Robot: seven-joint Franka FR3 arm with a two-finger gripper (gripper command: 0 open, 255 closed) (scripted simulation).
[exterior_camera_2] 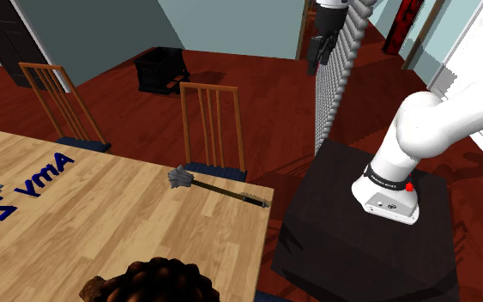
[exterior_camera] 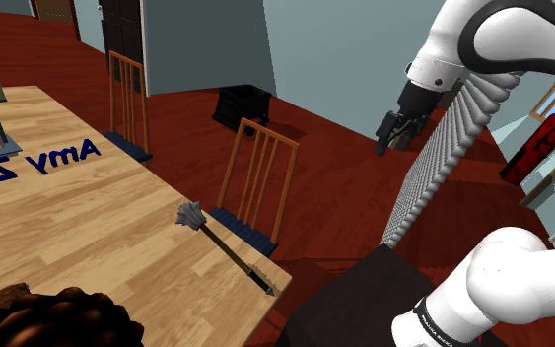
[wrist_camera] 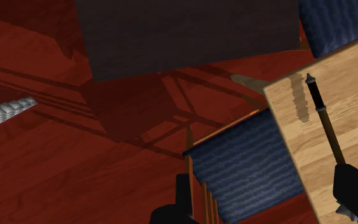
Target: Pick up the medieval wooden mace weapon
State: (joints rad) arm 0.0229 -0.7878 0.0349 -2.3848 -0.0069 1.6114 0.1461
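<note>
The mace (exterior_camera: pixel 228 248) lies flat on the wooden table (exterior_camera: pixel 88 227) near its corner, with a grey spiked head (exterior_camera: pixel 189 215) and a thin dark shaft ending at the table edge. In the second exterior view the mace (exterior_camera_2: pixel 219 188) lies along the table's far edge beside a chair. My black gripper (exterior_camera: pixel 393 130) hangs high over the red floor, well off the table and far from the mace; the same gripper (exterior_camera_2: pixel 319 47) shows at the top of that view. In the wrist view the gripper (wrist_camera: pixel 265 181) is open and holds nothing, and the mace shaft (wrist_camera: pixel 323 121) runs toward one finger (wrist_camera: pixel 355 191).
Two wooden chairs with blue seats (exterior_camera: pixel 255 187) (exterior_camera: pixel 127 99) stand against the table's far side. A dark brown spiky object (exterior_camera: pixel 53 317) sits at the table's near edge. A black cabinet (exterior_camera: pixel 242 104) stands on the floor. The dark stand (exterior_camera_2: pixel 368 232) is beside the table corner.
</note>
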